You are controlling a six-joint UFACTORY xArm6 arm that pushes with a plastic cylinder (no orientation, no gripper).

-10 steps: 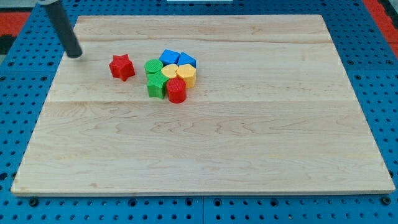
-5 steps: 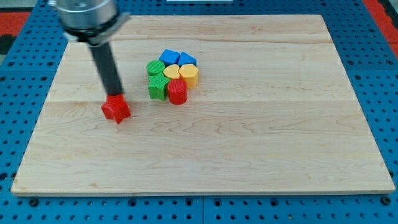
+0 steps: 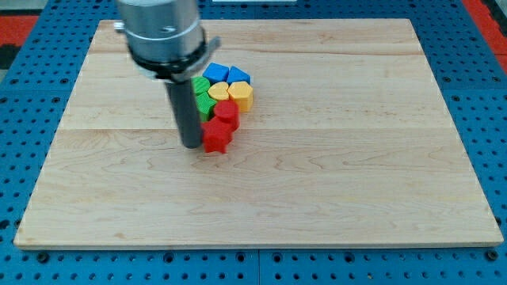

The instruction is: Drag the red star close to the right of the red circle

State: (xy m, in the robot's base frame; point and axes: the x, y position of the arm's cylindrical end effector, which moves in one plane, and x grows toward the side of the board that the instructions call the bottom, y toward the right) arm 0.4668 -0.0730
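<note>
The red star (image 3: pixel 217 137) lies on the wooden board (image 3: pixel 333 158), just below the red circle (image 3: pixel 227 112) and touching it or nearly so. My tip (image 3: pixel 191 144) is right against the star's left side. The dark rod rises from there and hides part of the green blocks (image 3: pixel 203 93). The red circle sits at the bottom of a tight cluster with two blue blocks (image 3: pixel 215 72) and two yellow blocks (image 3: pixel 241 93).
The cluster sits in the upper middle of the board. The board rests on a blue pegboard (image 3: pixel 32 119) that surrounds it on all sides.
My tip has moved right and slightly down, pushing the red star from the left part of the board to just under the red circle. The cluster has not visibly moved.
</note>
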